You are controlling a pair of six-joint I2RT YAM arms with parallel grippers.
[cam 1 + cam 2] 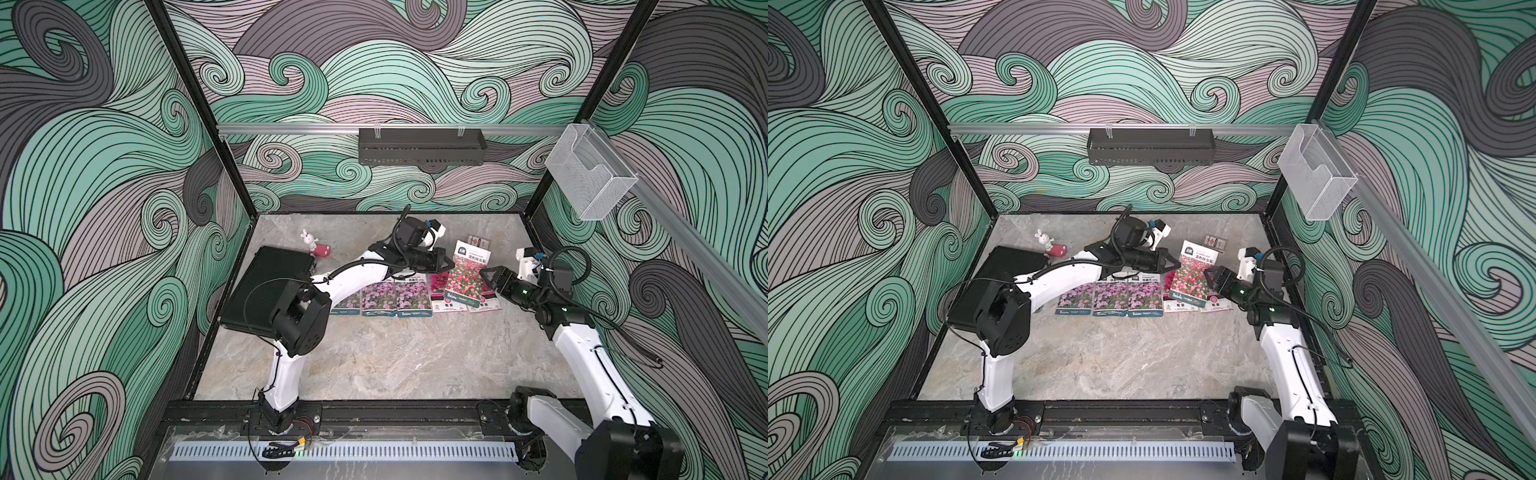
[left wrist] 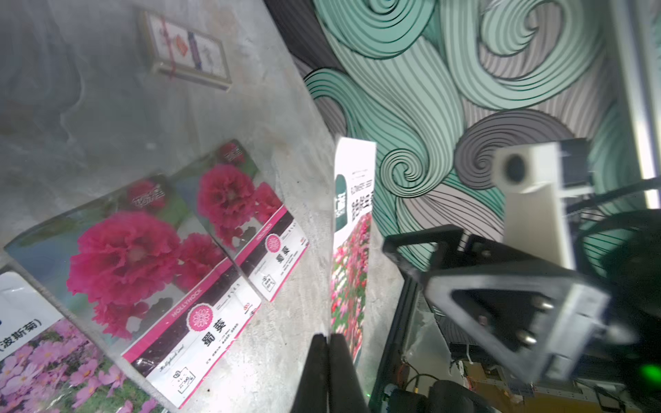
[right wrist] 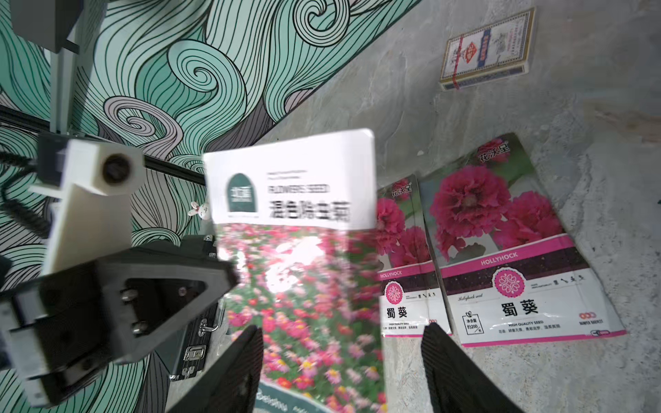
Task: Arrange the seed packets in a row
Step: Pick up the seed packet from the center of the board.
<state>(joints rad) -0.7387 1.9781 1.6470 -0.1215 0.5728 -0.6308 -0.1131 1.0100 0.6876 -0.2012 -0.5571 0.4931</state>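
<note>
Reading as a robotics lab test cell. Printed swirl panels (image 1: 415,62) are walling three sides, black frame posts (image 1: 199,104) running up the corners. Two robot arms (image 1: 286,374) are sitting bolted to a black base rail (image 1: 395,411) at bottom of frame, slotted cable duct (image 1: 374,451) lying below. Aluminium rail (image 1: 291,128) across upper centre is carrying a perforated black tray (image 1: 422,145); mesh basket (image 1: 590,178) is hanging upper right. Marble-look tabletop (image 1: 374,365) is holding mismatched props: seed packets (image 1: 378,299), toy rabbit (image 1: 307,237).

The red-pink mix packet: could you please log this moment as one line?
red-pink mix packet: aloft near magenta packets | left tool: shut on its edge | right tool: open beside it | row: incomplete
</note>
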